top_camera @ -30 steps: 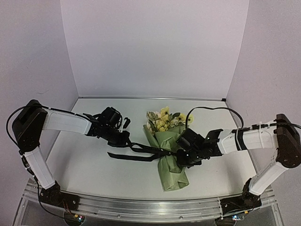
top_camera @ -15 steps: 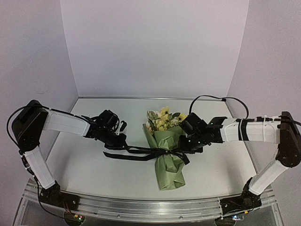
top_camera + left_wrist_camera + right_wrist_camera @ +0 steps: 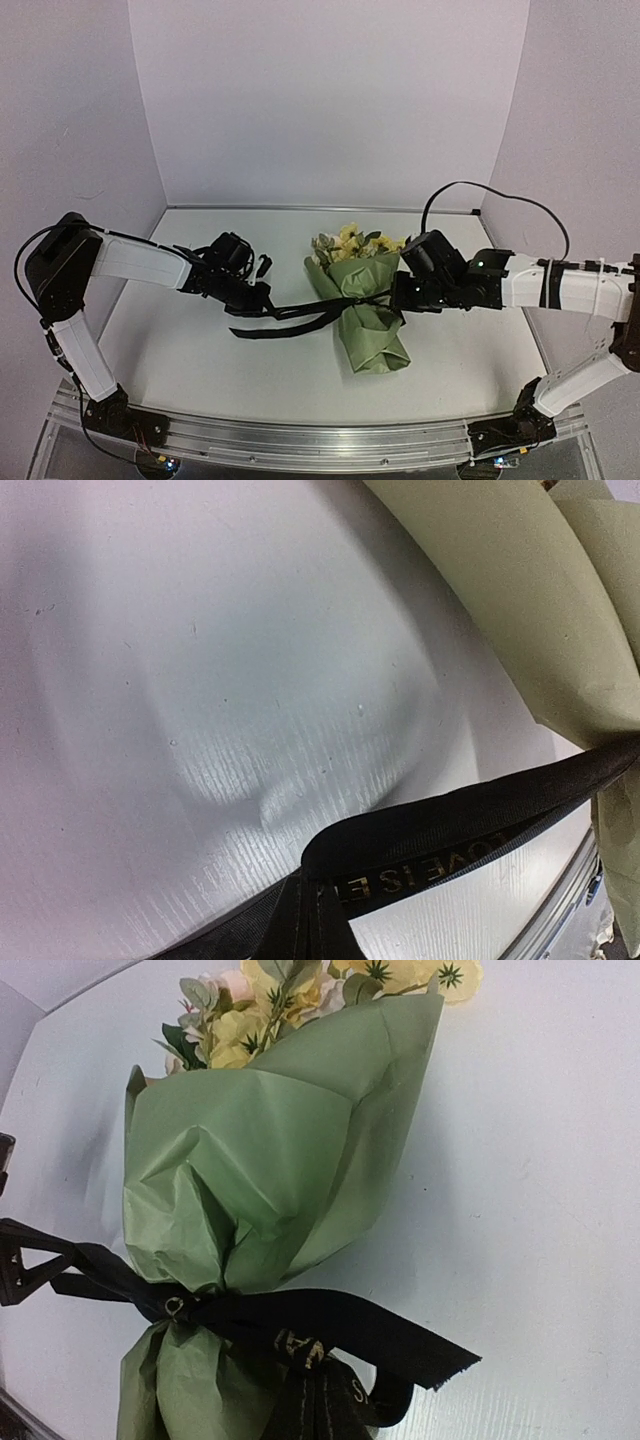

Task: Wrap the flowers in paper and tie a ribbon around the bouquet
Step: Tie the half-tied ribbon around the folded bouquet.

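Lying on the white table (image 3: 180,350), the bouquet (image 3: 372,330) points its twisted base toward the arm bases. At mid-cone the black ribbon (image 3: 305,312) cinches the olive paper (image 3: 260,1160). L gripper (image 3: 262,298), well left of the cone, has its jaws pinched on the ribbon. R gripper (image 3: 397,295), just beside the cone, also pinches the ribbon. Farthest: flowers (image 3: 350,243), yellow & cream w/ green leaves.
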`<state>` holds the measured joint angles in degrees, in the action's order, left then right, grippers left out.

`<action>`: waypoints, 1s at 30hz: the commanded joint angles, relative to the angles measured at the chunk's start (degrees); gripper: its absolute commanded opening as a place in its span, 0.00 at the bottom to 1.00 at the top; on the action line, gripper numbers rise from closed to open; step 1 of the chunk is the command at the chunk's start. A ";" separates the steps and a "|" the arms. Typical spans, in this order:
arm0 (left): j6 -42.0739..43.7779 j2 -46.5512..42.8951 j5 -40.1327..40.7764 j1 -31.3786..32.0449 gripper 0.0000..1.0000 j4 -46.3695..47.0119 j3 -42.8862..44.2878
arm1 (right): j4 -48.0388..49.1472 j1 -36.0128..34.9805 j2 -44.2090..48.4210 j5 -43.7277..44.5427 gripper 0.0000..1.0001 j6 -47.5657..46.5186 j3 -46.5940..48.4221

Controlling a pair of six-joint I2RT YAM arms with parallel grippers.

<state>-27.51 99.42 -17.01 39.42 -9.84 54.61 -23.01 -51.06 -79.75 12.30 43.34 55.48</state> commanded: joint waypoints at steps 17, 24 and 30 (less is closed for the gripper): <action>-1.66 -4.74 2.91 -4.17 0.00 -1.40 -5.84 | 5.16 -6.79 -10.56 3.82 0.00 7.43 -0.48; -2.61 -2.96 2.17 -6.16 0.00 -1.77 -6.40 | 6.11 -5.10 -5.80 6.19 0.00 8.87 -9.82; -3.05 -2.18 1.48 -7.41 0.00 -1.73 -6.21 | 4.46 -4.44 -2.44 5.00 0.00 7.36 -13.99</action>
<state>-30.10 96.03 -18.79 34.39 -9.79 48.93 -13.53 -56.65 -84.82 14.31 50.68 43.45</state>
